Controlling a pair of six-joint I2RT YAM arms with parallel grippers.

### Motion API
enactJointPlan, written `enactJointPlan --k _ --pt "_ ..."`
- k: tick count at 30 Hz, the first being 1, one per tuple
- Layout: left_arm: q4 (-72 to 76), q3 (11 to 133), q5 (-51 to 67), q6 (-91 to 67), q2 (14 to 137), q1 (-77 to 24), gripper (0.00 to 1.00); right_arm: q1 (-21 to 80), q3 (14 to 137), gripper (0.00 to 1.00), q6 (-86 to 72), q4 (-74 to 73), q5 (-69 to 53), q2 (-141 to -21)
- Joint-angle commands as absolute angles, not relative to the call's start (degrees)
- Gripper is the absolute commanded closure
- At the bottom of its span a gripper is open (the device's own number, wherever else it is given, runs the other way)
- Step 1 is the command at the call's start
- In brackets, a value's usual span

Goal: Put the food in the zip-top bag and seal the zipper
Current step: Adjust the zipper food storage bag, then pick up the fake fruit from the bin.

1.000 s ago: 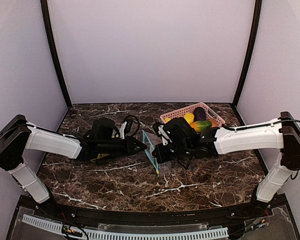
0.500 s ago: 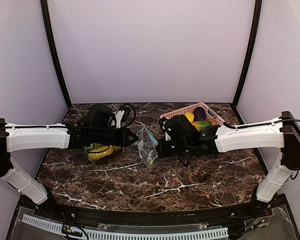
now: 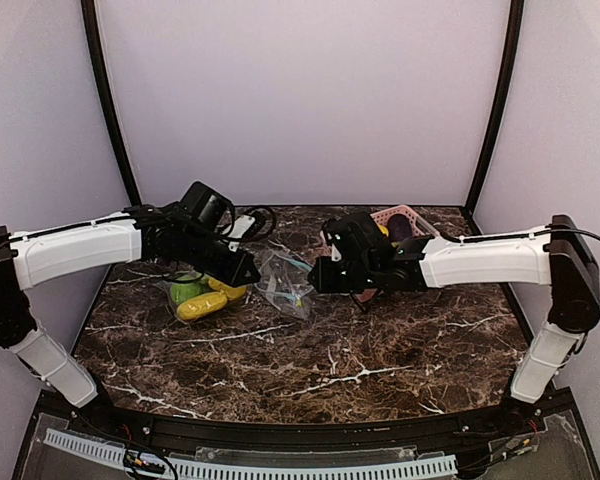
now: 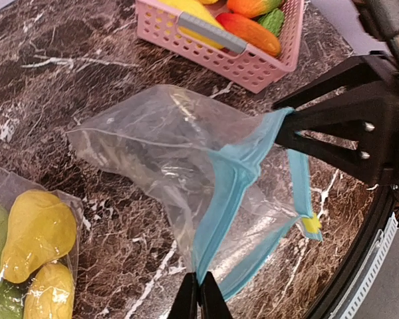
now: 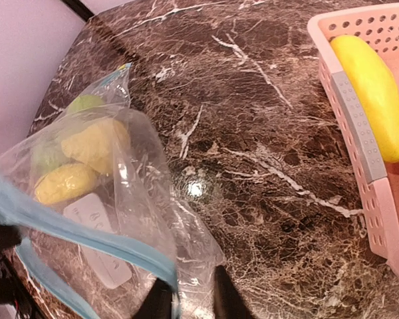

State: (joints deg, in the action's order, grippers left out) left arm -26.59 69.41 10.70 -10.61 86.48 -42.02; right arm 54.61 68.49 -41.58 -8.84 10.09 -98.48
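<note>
Both arms have drawn back; the rim of the zip-top bag [image 4: 166, 153] runs from the left end effector [image 4: 200, 296], clamped on it, to the barely parted right end effector [image 5: 189, 299], nearer the food [image 5: 372, 93].

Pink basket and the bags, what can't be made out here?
- Pink basket contents: top view, right arm covers some; left wrist view, top edge crops them.
- Filled bag: top view, left arm overlaps it; left wrist view, left edge crops it.
- White oblong shape: right wrist view, blurred behind wrinkled plastic.

The left arm [image 3: 75, 250] and right arm [image 3: 480, 262] had white shells, black joints, looping black cables [image 3: 255, 218]; the right gripper [image 3: 318, 283] was black, silver-screwed.
</note>
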Motion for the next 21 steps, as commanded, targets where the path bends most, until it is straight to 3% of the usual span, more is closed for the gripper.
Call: enactJointPlan --k 1,5,8,15,21 --pt "-30.17 70.57 19.06 -8.66 88.70 -37.12 0.99 53.61 68.90 0.65 -33.91 -4.15 1.27 -97.37" --pt "-29.09 71.78 20.82 -8.45 89.56 -34.47 0.99 53.57 69.03 0.33 -28.18 -6.81 -3.51 -92.39" --pt "-27.92 71.16 20.35 -8.30 88.62 -32.98 0.99 52.57 68.44 0.22 -26.14 -12.27 -0.76 -87.39" --pt "-24.49 67.05 20.63 -8.38 85.86 -31.34 0.99 45.05 66.83 0.18 -25.08 -22.66 2.38 -83.82" --pt "-25.10 66.27 19.68 -7.89 84.23 -31.29 0.99 37.84 71.28 0.23 -22.00 -31.04 2.55 -88.87"
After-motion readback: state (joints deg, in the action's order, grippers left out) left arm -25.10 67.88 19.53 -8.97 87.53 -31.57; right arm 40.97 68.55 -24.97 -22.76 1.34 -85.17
